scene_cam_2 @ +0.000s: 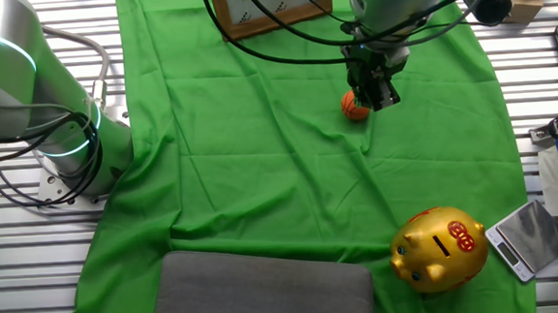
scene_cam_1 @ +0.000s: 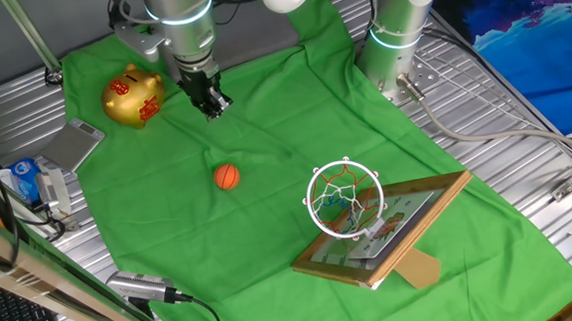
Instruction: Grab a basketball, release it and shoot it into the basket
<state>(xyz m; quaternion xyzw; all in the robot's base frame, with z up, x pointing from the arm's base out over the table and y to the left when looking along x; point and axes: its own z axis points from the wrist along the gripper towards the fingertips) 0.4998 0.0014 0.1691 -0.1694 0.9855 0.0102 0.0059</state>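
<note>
One basketball [scene_cam_1: 226, 177] lies on the green cloth [scene_cam_1: 264, 132] of the tabletop, between the one basket [scene_cam_1: 345, 200] and one golden piggy bank [scene_cam_1: 134, 97]. The gripper [scene_cam_1: 213, 106] hangs above, empty; how wide its jaws are I cannot tell.

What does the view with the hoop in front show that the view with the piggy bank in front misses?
Only the hoop-side view shows the basket's white rim and net and a blue painted board. Both views show a grey pad on the cloth's edge. Both show the basketball, the golden piggy bank, the green cloth, a small silver scale and the gripper, holding nothing.
</note>
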